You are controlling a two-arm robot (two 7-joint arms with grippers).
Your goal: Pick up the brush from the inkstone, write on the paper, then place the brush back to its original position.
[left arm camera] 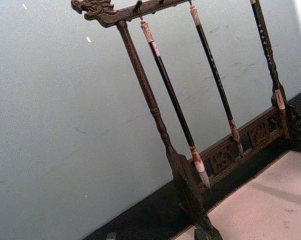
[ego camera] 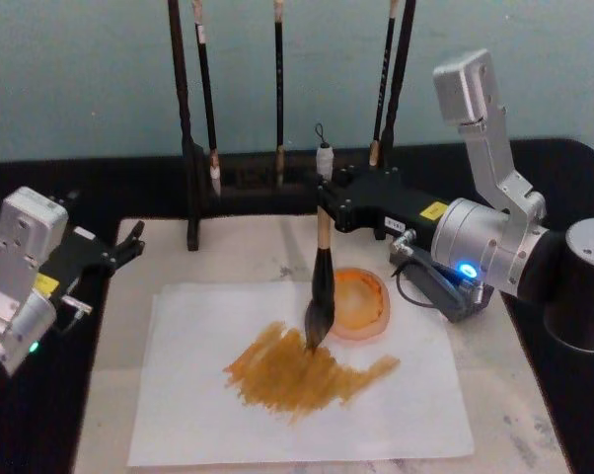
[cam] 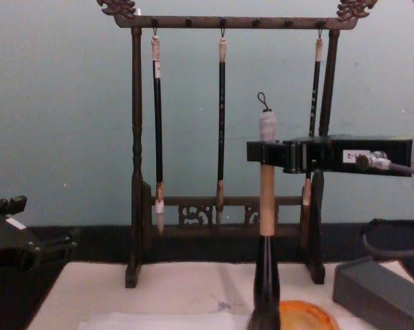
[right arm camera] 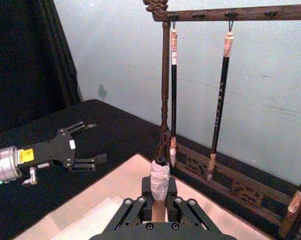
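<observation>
My right gripper (ego camera: 324, 212) is shut on the tan handle of the brush (ego camera: 323, 267) and holds it upright. The dark bristle tip touches the paper (ego camera: 208, 415), at the upper edge of a broad orange-brown stroke (ego camera: 302, 375). The round orange inkstone (ego camera: 362, 302) sits just right of the tip, at the paper's far edge. In the chest view the brush (cam: 266, 206) stands in front of the rack, with the right gripper (cam: 265, 155) clamped below its white cap. My left gripper (ego camera: 134, 242) rests open at the table's left edge, apart from the paper, and its spread fingers (right arm camera: 88, 126) hold nothing.
A dark wooden brush rack (ego camera: 277, 173) with thin black hanging brushes (cam: 221, 124) stands behind the paper. A pinkish-cream mat (ego camera: 228, 252) lies under the paper on the black table. A grey box (cam: 379, 292) sits at the right.
</observation>
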